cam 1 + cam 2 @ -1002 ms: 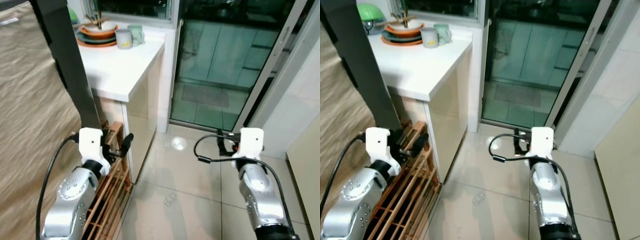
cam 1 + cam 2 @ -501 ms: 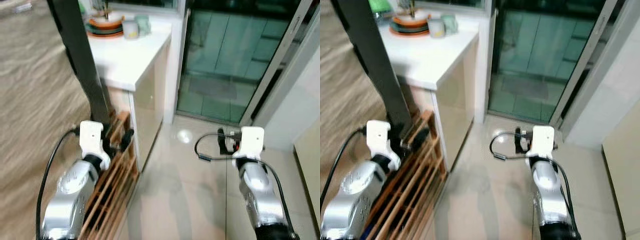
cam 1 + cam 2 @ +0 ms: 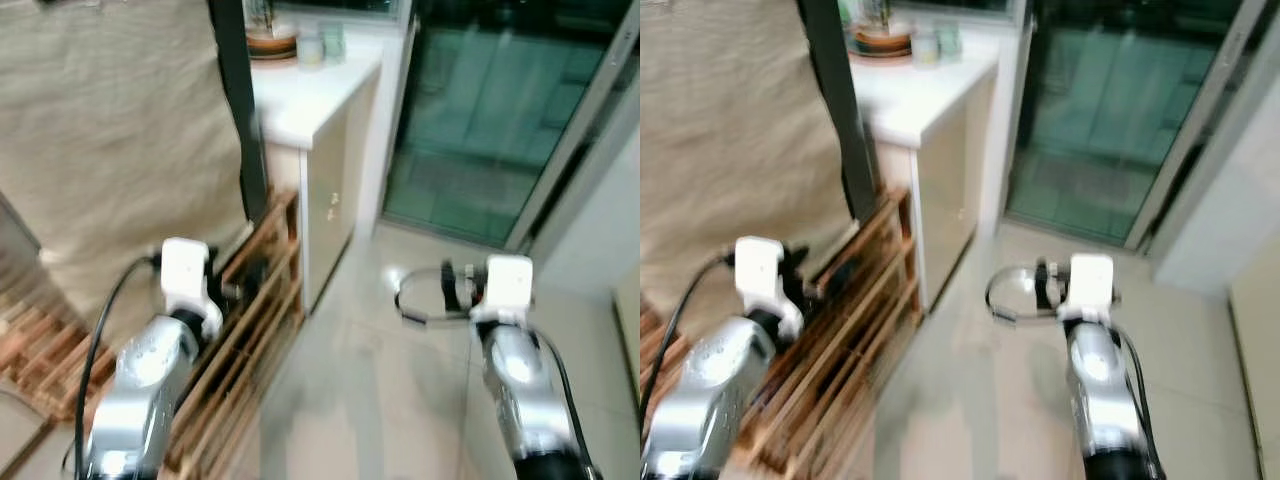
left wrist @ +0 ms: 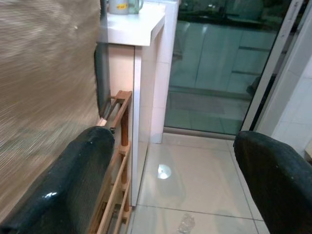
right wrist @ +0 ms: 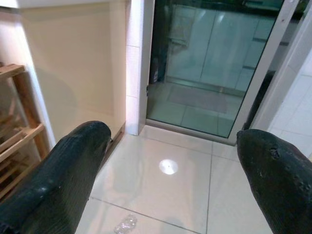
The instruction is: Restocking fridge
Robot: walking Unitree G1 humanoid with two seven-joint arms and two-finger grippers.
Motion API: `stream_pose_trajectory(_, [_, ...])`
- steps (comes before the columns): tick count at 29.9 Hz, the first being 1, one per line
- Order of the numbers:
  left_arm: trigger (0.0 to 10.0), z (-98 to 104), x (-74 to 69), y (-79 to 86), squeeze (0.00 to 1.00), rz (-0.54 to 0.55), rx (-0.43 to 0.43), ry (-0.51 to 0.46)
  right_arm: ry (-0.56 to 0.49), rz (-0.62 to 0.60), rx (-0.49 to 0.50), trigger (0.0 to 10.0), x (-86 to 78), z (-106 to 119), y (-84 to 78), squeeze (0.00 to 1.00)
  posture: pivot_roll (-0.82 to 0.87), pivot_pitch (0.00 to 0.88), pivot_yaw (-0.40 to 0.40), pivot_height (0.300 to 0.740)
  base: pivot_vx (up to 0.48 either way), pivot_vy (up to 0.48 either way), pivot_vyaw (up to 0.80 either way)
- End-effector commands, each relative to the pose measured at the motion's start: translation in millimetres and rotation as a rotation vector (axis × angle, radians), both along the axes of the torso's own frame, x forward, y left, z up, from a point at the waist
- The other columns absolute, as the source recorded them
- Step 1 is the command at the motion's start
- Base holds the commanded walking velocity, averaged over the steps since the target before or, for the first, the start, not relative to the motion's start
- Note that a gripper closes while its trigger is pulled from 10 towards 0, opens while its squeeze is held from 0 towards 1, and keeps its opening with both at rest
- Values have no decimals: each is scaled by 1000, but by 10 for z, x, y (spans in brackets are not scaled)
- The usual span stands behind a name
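Beside white counter (image 3: 310, 95), tiled floor (image 3: 380, 350), glass door (image 3: 490, 110)

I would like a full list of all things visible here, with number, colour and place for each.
counter: one, white, ahead on the robot's left.
dishes: one stack, orange and dark, at the counter's far end.
cups: two, pale, beside the dishes.
wooden rack: one, brown, on the floor against the counter.
dark post: one, black, left of the counter.
glass door: one, greenish, ahead.
floor: pale tiles.
left end effector: black fingers, open, holding nothing.
right end effector: black fingers, open, holding nothing.
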State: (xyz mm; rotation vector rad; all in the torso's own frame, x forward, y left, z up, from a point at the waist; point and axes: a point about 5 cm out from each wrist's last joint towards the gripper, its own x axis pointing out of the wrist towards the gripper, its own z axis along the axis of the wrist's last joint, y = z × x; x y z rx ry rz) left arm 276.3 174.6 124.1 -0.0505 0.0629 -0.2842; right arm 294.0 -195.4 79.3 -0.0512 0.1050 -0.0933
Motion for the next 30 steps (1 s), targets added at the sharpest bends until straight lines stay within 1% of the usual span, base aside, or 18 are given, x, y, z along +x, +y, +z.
stream_pose_trajectory(1, [10000, 14, 11, -21, 0, -5, 7, -9, -21, 1, -12, 10000, 19, 53, -7, 0, -48, 0, 39, 728, 0, 0, 0])
stream_pose_trajectory(6, [10000, 49, 2, -50, 0, -17, 25, -47, -16, 6, -20, 10000, 20, 48, 0, 0, -48, 0, 39, 728, 0, 0, 0])
stream_pose_trajectory(7, [10000, 55, -13, -53, 0, -5, 5, -52, -18, 15, -27, 10000, 23, 56, 7, 0, -56, 0, 39, 728, 0, 480, -656])
stream_pose_trajectory(10, [10000, 52, -24, -46, 0, 2, 3, -52, -24, 23, -26, 10000, 25, 64, 13, 0, -54, 0, 36, 728, 0, 480, -615])
stream_pose_trajectory(20, [10000, 111, -4, -62, 0, -7, 14, -85, -46, 52, -19, 10000, 45, 91, 86, 0, -47, 0, 34, 728, 0, 480, 0])
stream_pose_trajectory(24, [10000, 147, -50, -79, 0, -28, -7, -109, -43, 50, -19, 10000, 49, 87, 69, 0, -45, 0, 31, 728, 0, 480, 0])
stream_pose_trajectory(26, [10000, 158, -69, -96, 0, -44, -4, -118, -42, 50, -19, 10000, 49, 84, 68, 0, -45, 0, 31, 728, 0, 304, 0])
stream_pose_trajectory(27, [10000, 161, -109, -147, 0, -76, -8, -120, -40, 52, -19, 10000, 48, 77, 66, 0, -42, 0, 25, 728, 0, 0, 0])
stream_pose_trajectory(30, [10000, 159, -124, -169, 0, -85, -15, -118, -37, 56, -19, 10000, 44, 71, 66, 0, -41, 0, 22, 728, 0, 0, 0])
